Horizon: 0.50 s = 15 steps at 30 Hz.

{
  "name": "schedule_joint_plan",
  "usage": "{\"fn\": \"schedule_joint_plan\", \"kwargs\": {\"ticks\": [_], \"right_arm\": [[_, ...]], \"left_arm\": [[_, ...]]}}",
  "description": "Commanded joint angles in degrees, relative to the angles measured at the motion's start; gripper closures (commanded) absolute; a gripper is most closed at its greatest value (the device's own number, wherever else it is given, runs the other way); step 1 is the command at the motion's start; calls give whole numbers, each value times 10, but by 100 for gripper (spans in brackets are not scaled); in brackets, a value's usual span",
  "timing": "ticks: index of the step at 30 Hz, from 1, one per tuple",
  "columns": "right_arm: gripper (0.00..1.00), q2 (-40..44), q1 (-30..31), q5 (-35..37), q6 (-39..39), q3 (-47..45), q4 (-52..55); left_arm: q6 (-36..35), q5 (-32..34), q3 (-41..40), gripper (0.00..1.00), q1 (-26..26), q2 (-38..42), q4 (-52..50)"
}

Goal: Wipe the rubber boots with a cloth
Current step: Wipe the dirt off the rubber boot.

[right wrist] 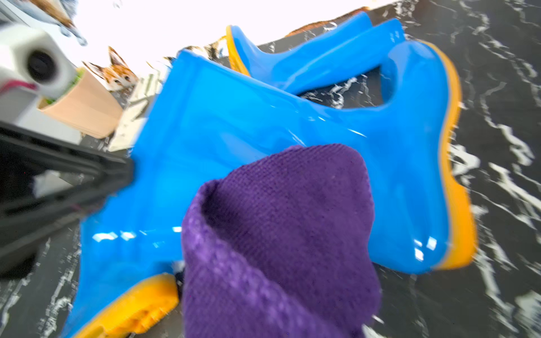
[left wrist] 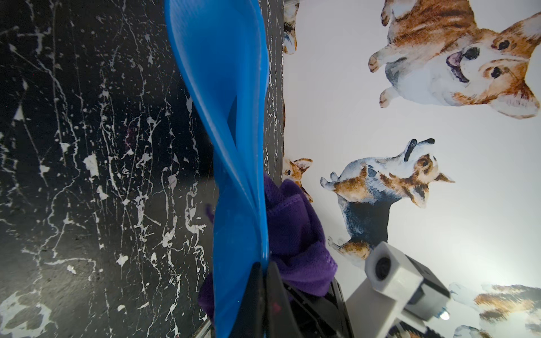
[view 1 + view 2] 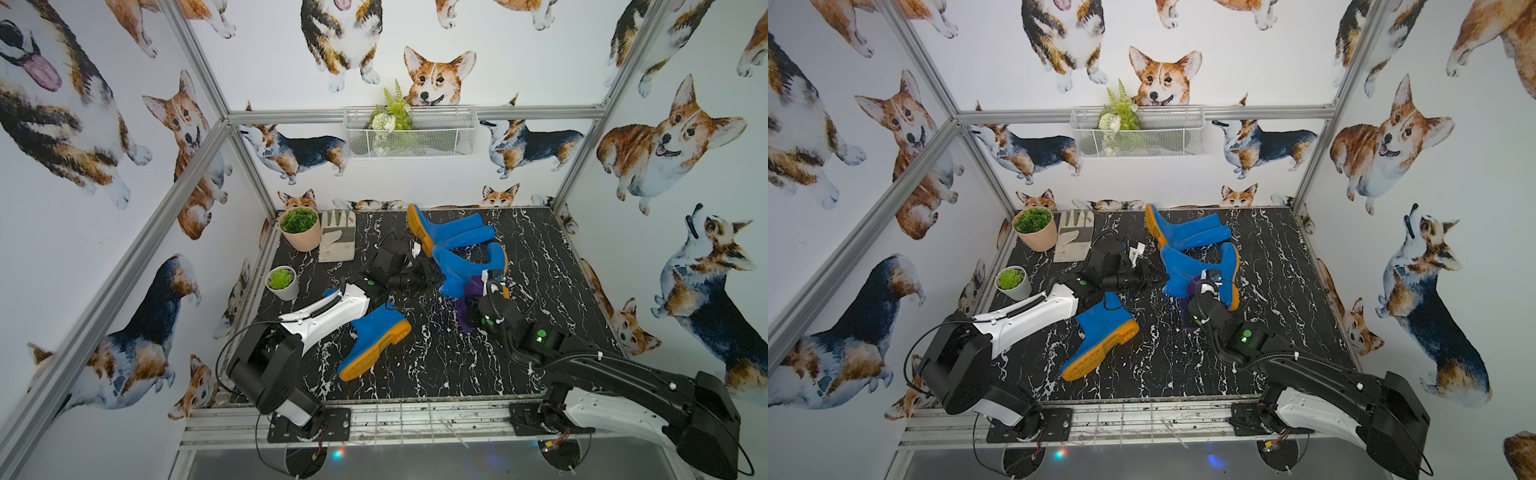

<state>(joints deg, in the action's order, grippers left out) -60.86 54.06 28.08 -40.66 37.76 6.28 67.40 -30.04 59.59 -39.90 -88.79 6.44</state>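
Note:
My left gripper [image 3: 432,271] is shut on the top rim of a glossy blue rubber boot [image 3: 465,266] with an orange sole, which lies mid-table. In the left wrist view the black fingers [image 2: 257,292] pinch that rim [image 2: 234,146]. My right gripper [image 3: 473,301] is shut on the purple cloth [image 3: 467,305], which is pressed against the same boot's shaft. In the right wrist view the cloth [image 1: 281,234] hides the jaws in front of the boot [image 1: 263,123]. One more boot lies at the back. Another boot [image 3: 374,338] lies at the front, on its side.
A peach plant pot [image 3: 300,230], a grey-beige glove [image 3: 337,241] and a small white pot [image 3: 282,283] stand at the back left. A wire basket [image 3: 409,133] hangs on the back wall. Aluminium frame posts border the black marbled table [image 3: 436,365].

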Motion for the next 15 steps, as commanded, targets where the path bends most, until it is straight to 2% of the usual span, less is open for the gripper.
{"fn": "schedule_joint_plan", "kwargs": {"ticks": [1, 5, 8, 12, 15], "right_arm": [[100, -63, 6, -7, 36, 33, -122], [100, -122, 7, 10, 41, 43, -165], [100, -144, -1, 73, 10, 51, -94], [100, -108, -72, 84, -61, -11, -42], [100, -68, -140, 73, -80, -60, -7]], "left_arm": [[17, 7, -3, 100, -1, -1, 22], [17, 7, -1, 100, -2, -2, 21], [19, 4, -2, 100, -1, -1, 19], [45, -7, -18, 100, 3, -8, 58], [61, -16, -24, 100, 6, -18, 84]]}}
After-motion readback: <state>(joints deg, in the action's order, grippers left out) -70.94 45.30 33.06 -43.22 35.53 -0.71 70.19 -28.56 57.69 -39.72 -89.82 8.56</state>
